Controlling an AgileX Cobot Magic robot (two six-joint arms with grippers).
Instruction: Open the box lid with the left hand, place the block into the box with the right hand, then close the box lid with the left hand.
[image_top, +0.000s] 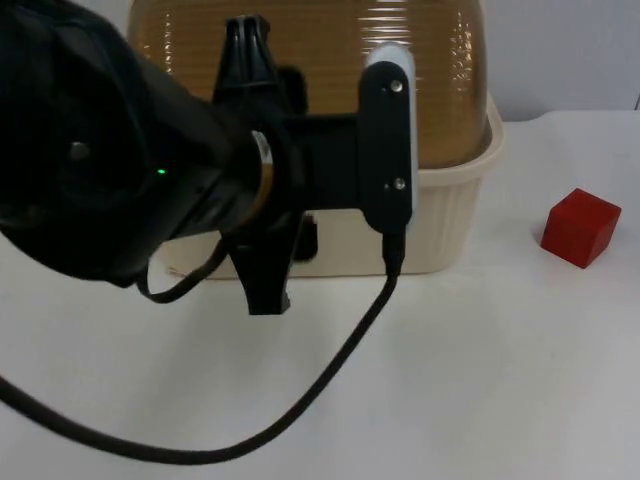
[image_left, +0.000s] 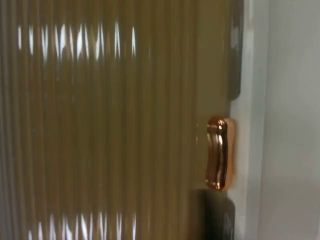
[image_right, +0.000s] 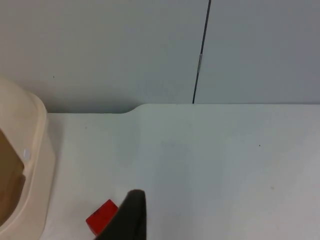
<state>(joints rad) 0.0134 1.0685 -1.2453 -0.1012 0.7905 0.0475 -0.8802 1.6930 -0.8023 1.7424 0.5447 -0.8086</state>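
Over the box (image_top: 440, 225), left pincer (image_top: 262, 170) hovers at the closed lid (image_top: 330, 60), grip untellable; next, hook the handle (image_left: 218, 154). Block (image_top: 580, 227) waits at three o'clock.

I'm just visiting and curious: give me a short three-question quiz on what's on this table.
1. True or false: the red block lies inside the box.
2. The ribbed lid is: A amber, B blue, C green.
3. Fill in: the left claw hangs over the ____.

Key: 1 false, the block sits on the table beside the box; 2 A; 3 box.
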